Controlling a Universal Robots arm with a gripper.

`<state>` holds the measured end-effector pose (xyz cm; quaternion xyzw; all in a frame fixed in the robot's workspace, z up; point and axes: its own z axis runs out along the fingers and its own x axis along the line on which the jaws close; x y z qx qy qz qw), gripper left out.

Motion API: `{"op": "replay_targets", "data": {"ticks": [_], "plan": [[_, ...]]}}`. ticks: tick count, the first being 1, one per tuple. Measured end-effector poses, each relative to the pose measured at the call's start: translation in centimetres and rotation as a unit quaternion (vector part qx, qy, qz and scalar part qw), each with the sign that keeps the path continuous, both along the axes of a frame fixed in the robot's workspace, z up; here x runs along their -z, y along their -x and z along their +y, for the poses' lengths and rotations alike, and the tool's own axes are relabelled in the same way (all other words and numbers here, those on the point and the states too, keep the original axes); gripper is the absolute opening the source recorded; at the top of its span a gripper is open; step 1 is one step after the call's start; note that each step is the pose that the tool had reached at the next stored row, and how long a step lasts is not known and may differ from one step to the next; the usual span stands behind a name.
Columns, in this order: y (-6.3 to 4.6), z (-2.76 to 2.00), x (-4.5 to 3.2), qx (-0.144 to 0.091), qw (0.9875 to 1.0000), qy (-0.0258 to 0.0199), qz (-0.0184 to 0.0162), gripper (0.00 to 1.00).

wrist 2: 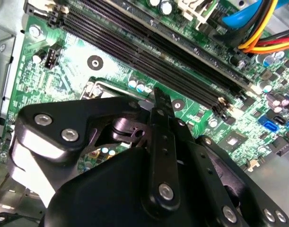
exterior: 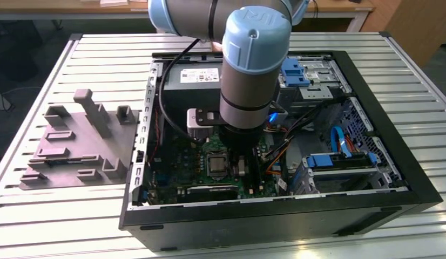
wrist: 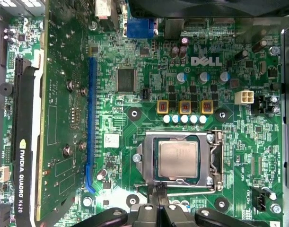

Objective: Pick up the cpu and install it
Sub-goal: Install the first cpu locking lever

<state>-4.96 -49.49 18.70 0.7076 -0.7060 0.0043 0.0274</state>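
Observation:
The cpu, a flat square chip with a dull silver top, lies flat inside the silver-framed socket on the green motherboard. In the first wrist view my gripper hovers at the socket's edge, its black fingertips pressed together and holding nothing. In the second wrist view the gripper points down at the board beside the socket's corner. In the exterior view the arm reaches down into the open computer case, just above the socket.
A grey plastic fixture with upright blocks stands outside the case at the exterior view's left. A graphics card stands beside the socket. Memory slots, coloured cables and blue drive carriers crowd the case.

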Motion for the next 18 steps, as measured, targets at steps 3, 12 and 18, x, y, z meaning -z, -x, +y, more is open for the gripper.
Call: {"op": "replay_targets", "data": {"ticks": [3,12,18], "plan": [[0.0,0.0,-0.01,0.0,1.0,0.0001,0.0001,0.11],[0.0,0.0,-1.01,0.0,1.0,0.0001,0.0,0.11],[0.0,-0.01,-2.34,0.0,1.0,0.0001,0.0001,0.11]]}}
